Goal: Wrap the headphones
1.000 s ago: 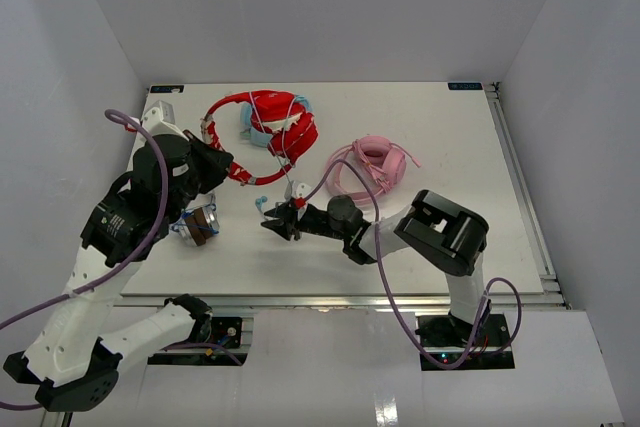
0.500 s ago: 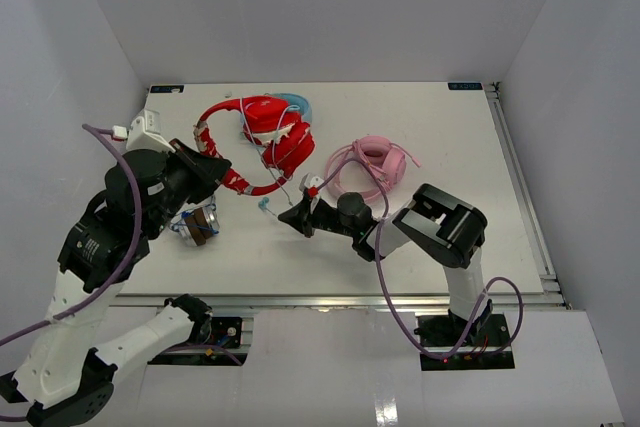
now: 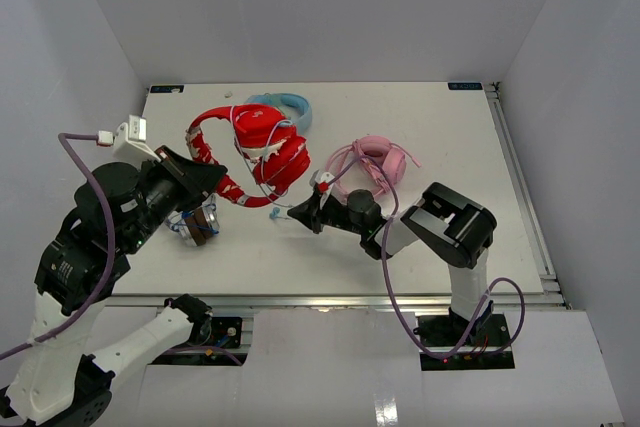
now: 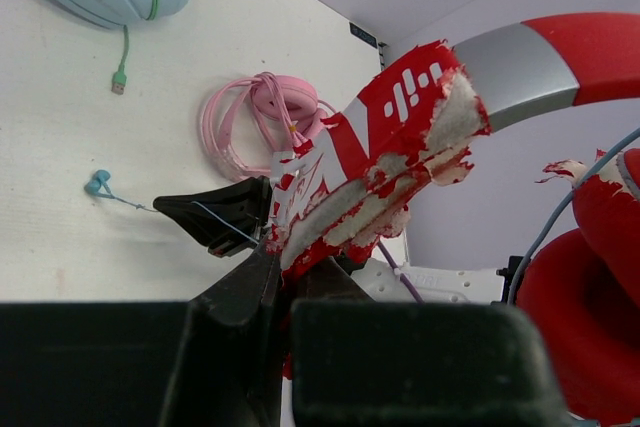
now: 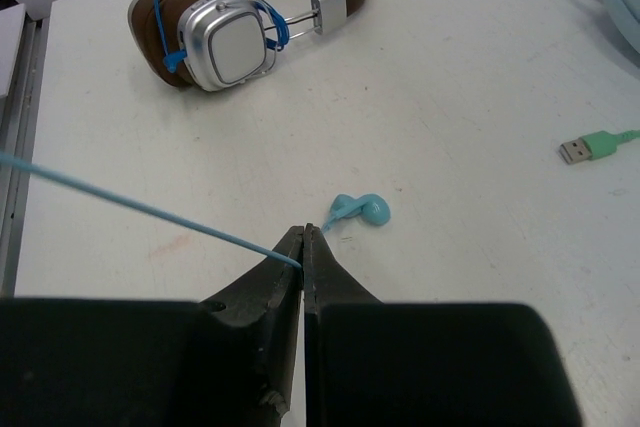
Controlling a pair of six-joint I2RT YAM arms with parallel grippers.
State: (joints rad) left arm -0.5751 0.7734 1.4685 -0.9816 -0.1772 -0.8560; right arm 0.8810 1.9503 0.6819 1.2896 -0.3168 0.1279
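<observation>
The red headphones [image 3: 262, 149] hang off the table in my left gripper [image 3: 218, 182], which is shut on the middle of the red headband [image 4: 400, 137] with its peeling whitish padding. The earcups [image 3: 285, 159] sit to the gripper's right, with pale cable looped over them. My right gripper [image 3: 296, 217] is low over the table, just right of the headphones. In the right wrist view it [image 5: 304, 237] is shut on the thin pale-blue cable [image 5: 140, 209], which runs off to the left. The cable's teal earbuds lie on the table just past the fingertips.
Brown and silver headphones [image 3: 195, 222] lie at the near left, also in the right wrist view [image 5: 230, 22]. Light-blue headphones [image 3: 285, 105] with a green plug [image 5: 590, 145] lie behind the red ones. Pink headphones [image 3: 370, 165] lie right of centre. White walls surround the table [image 3: 440, 247].
</observation>
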